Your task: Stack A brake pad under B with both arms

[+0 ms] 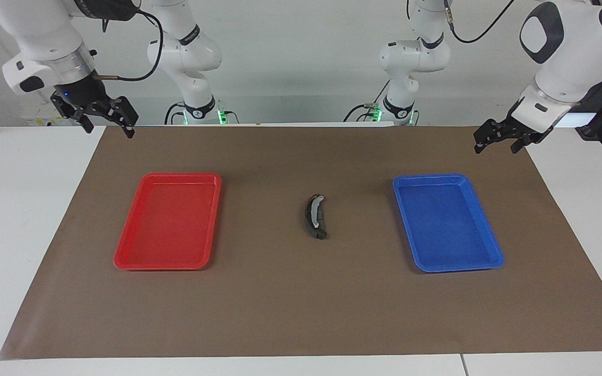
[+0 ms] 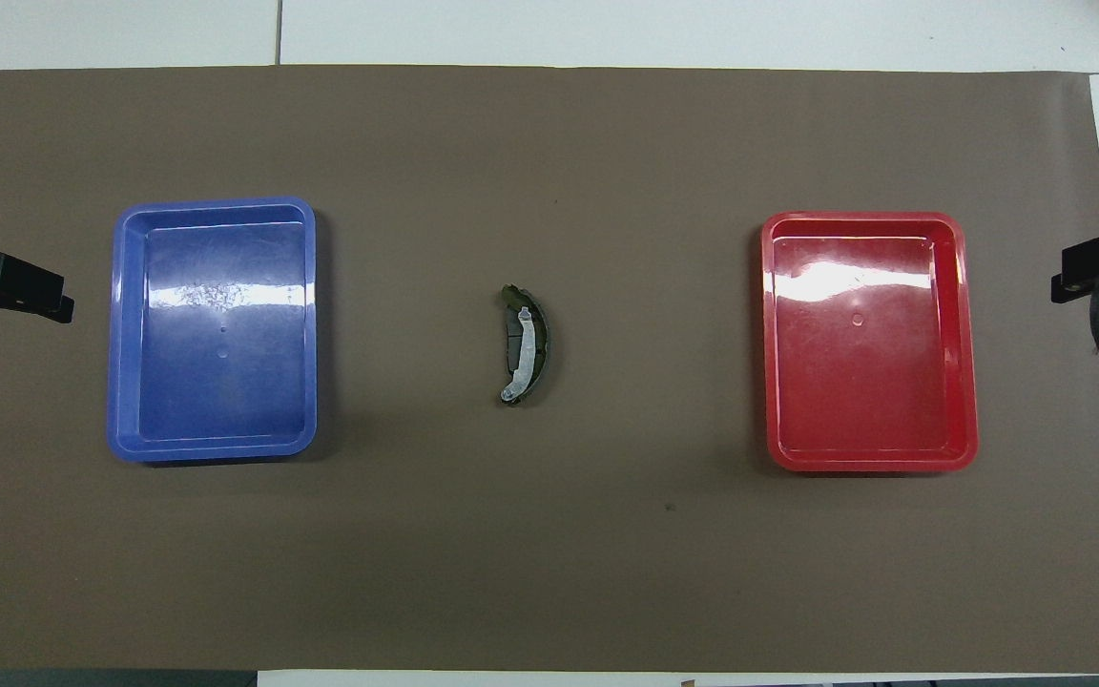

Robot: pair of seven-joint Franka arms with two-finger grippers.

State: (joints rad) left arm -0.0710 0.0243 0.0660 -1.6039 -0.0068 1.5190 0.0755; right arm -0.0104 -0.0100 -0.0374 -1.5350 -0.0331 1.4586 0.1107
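B (image 1: 314, 215), the black crescent with a silver strip, lies on the brown mat (image 1: 290, 308) of the bench, between the red tray (image 1: 123, 256) and the blue tray (image 1: 494, 258). A brake pad (image 2: 512, 336) lies under it, touching. Left gripper (image 1: 495, 141) and right gripper (image 1: 108, 127) wait above the mat's ends, jaws wide.

The desk (image 1: 29, 219) was white under a plain brown mat (image 1: 301, 308). One tray (image 1: 168, 222) was red, the other tray (image 1: 447, 223) blue. The crescent brake shoe (image 1: 314, 216) was black with a silver strip. Both claws were black on white arms.
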